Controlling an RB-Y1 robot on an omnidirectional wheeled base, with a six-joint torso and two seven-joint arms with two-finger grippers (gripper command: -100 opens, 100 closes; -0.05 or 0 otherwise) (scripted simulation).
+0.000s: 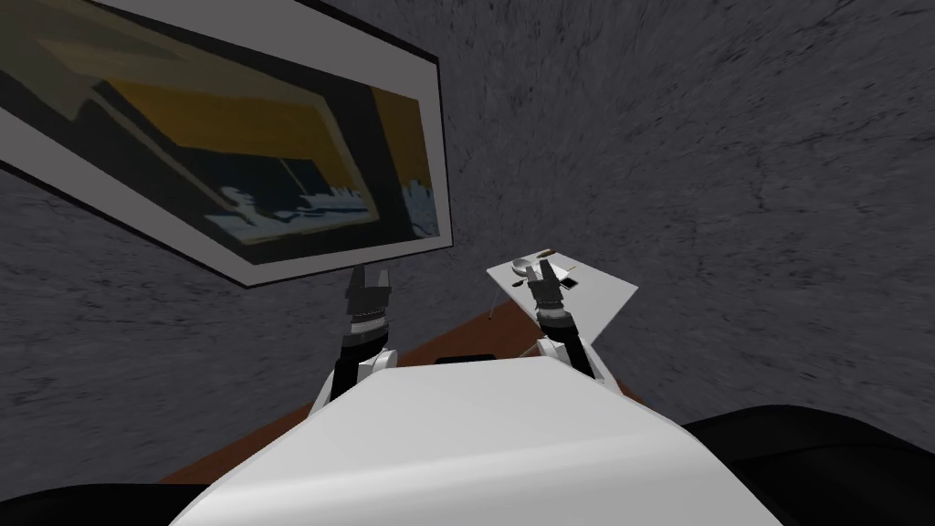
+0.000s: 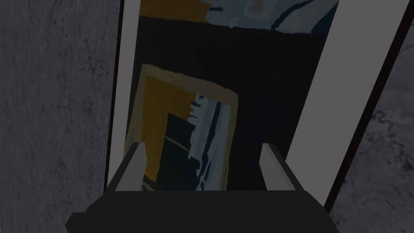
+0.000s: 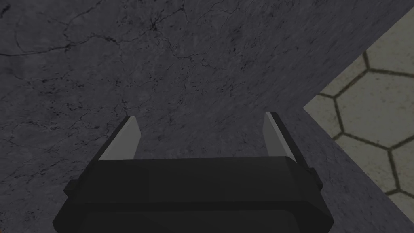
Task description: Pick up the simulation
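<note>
Both spread apart — left claw (image 2: 202, 146) facing framed picture (image 2: 182, 121), right claw (image 3: 201, 117) near table (image 1: 604, 292).

A large framed painting (image 1: 228, 155) in ochre, black and pale blue, set in a wide grey mat and a thin black frame, hangs on a dark grey, veined stone wall (image 1: 712, 137). To its right, close against the same wall, stands a small white table (image 1: 607, 294) with a thin leg under its near corner. A reddish-brown strip of floor (image 1: 274, 436) runs along the foot of the wall. Elsewhere, the wall meets pale hexagonal tiles (image 3: 376, 109) with dark joints.
</note>
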